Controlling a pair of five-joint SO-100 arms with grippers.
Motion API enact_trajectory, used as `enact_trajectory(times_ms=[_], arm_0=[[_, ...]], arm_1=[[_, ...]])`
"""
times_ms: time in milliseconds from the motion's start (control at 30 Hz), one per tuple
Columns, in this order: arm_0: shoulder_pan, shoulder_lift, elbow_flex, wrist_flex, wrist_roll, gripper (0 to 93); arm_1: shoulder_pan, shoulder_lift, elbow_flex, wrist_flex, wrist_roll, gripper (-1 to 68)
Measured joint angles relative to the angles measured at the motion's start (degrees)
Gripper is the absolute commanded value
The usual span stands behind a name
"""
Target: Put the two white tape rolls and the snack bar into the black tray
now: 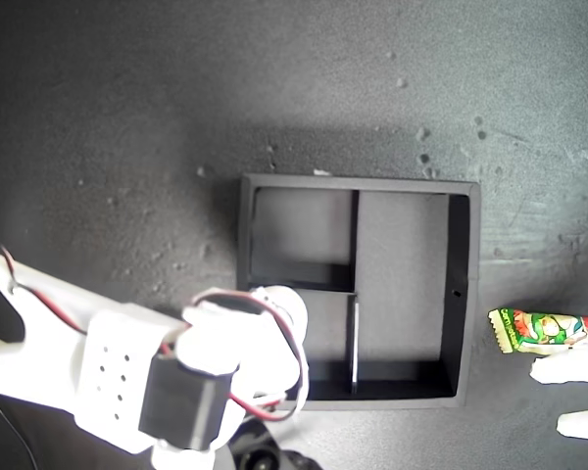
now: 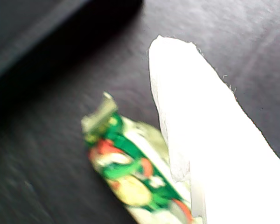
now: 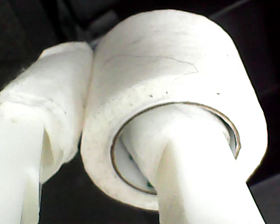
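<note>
dark mat [image 1: 127,117] | second hand [image 3: 107,140] clamps tape roll [image 3: 177,88] | first hand [image 2: 214,154] touches snack bar [image 2: 130,172], opening unclear

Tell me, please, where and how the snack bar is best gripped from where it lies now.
The snack bar lies flat beside the black tray, at the exterior view's right, its crimped end toward the tray. I would probably pinch it across its narrow width, near the middle, coming from above; my first gripper is already beside it there.
</note>
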Motion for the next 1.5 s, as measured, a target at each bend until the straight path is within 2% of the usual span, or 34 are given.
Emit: enact_trajectory(times_ms=[267,400,833,1267,1367,1500], arm_0=[[2.0,-4.7,-4.2,0.0,-0.5,0.1],[3.0,-8.0,-6.4,0.0,-1.1,0.1],[4.3,-15.7,-15.5,0.2,-2.8,0.1],[6.2,-17.7,-19.8,0.2,-2.2,0.4],[5.9,-17.7,-19.8,0.2,-2.2,3.1],[7.1,-17.7,-19.8,0.2,-2.2,13.0]], arm_1=[[-5.1,-0.6,2.5,9.6,24.5,31.2],[-5.6,-0.6,7.9,10.0,29.8,32.1],[-4.7,-0.6,26.3,-5.5,30.8,33.1],[-4.9,-0.6,29.8,-11.5,30.8,33.0],[-4.9,-0.6,29.9,-11.6,30.9,33.2],[-4.9,-0.6,29.9,-12.0,30.8,33.9]])
